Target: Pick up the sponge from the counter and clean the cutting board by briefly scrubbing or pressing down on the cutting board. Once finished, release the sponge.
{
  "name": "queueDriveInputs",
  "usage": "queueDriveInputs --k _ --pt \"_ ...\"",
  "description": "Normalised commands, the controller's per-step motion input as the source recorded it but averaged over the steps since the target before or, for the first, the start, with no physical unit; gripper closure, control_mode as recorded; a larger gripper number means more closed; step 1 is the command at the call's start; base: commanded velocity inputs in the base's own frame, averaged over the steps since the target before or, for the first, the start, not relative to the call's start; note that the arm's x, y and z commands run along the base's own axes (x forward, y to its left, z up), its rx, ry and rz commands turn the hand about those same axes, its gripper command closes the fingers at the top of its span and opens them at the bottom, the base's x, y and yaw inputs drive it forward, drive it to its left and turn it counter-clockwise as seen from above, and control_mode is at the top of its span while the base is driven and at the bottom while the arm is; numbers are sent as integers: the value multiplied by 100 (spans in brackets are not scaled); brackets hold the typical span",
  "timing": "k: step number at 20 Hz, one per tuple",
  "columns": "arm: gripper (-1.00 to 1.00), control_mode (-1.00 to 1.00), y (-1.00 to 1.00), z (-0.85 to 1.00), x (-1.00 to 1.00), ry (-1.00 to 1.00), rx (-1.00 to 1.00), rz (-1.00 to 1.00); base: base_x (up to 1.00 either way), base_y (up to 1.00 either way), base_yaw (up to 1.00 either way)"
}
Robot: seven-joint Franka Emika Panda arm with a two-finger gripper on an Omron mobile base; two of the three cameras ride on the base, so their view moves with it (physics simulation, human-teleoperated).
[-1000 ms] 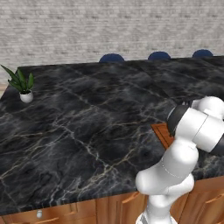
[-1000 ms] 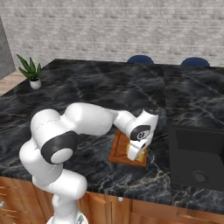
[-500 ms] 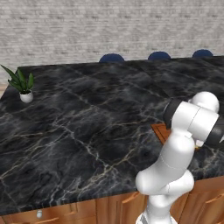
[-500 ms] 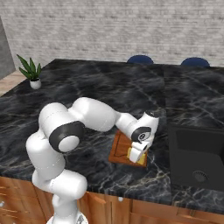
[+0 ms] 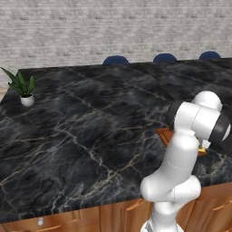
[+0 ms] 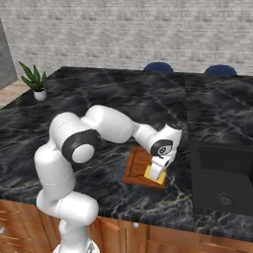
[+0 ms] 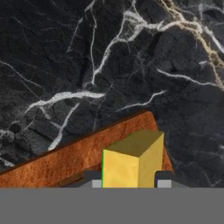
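The claw (image 7: 127, 183) hangs low over the near right corner of the board, its two small grey fingertips (image 7: 92, 180) standing either side of the small block-shaped sponge (image 7: 131, 159), which shows its yellow faces and a thin green edge. Whether the fingertips press the sponge or stand just off it cannot be told; the jaws are only a little apart, about the sponge's width. In the right base view the claw (image 6: 157, 172) points straight down with the sponge (image 6: 155, 176) under it, resting on the flat reddish-brown wooden cutting board (image 6: 138, 165).

In the hand view the cutting board (image 7: 65, 159) runs as a slanted band from 8 o'clock towards 2 o'clock, the sponge at its right end near the corner.

The board lies on the black marble counter (image 6: 99, 99) with pale veins, close to its front edge. At 3 o'clock of the board is a dark recessed sink (image 6: 222, 178). At 10 o'clock, far across the counter, stands a small green plant in a white pot (image 6: 35, 81). At 12 o'clock, beyond the counter, blue rounded chair backs (image 6: 158, 66) rise before a grey brick wall (image 6: 123, 29).
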Motion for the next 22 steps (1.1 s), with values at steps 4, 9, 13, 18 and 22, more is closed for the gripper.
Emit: queueDriveInputs --k 4,9,13,18,22 --pt "100 -100 0 -2 28 0 0 0 0 0 0" --pt "100 -100 0 0 20 0 0 0 0 0 0" --pt "100 -100 1 0 30 0 0 0 0 0 0" --pt "100 -100 4 0 38 0 0 0 0 0 0" --pt "100 -100 10 0 45 0 0 0 0 0 0"
